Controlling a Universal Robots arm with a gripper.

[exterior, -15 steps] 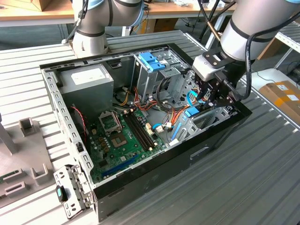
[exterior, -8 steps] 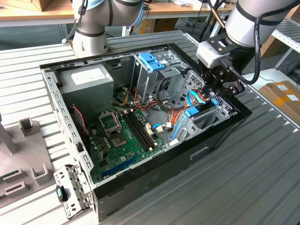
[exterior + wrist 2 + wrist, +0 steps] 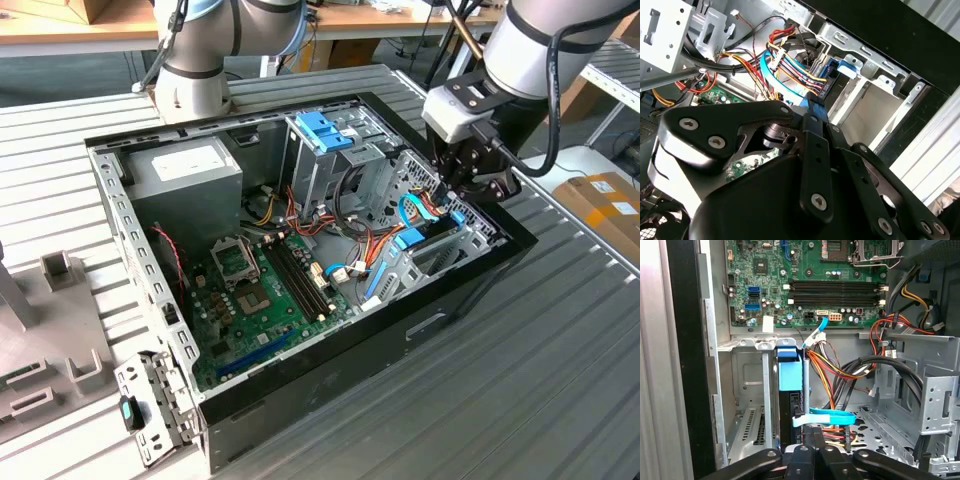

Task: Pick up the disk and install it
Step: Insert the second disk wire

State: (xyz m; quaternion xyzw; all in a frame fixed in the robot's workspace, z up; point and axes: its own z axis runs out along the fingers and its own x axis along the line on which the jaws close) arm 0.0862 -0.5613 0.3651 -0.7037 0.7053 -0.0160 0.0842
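Open case (image 3: 470,275), disk (image 3: 790,375) beneath jaws

Pincer (image 3: 812,452) fingertips cut off; disk (image 3: 790,410) mostly hidden.

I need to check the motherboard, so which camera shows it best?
The first wrist view: the motherboard faces the camera nearly flat. The exterior view shows it at an angle; the second wrist view catches a sliver.

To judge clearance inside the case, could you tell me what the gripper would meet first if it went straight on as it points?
Most likely the disk standing in its bay, blue bracket uppermost, right ahead of the gripper; depth is unclear.
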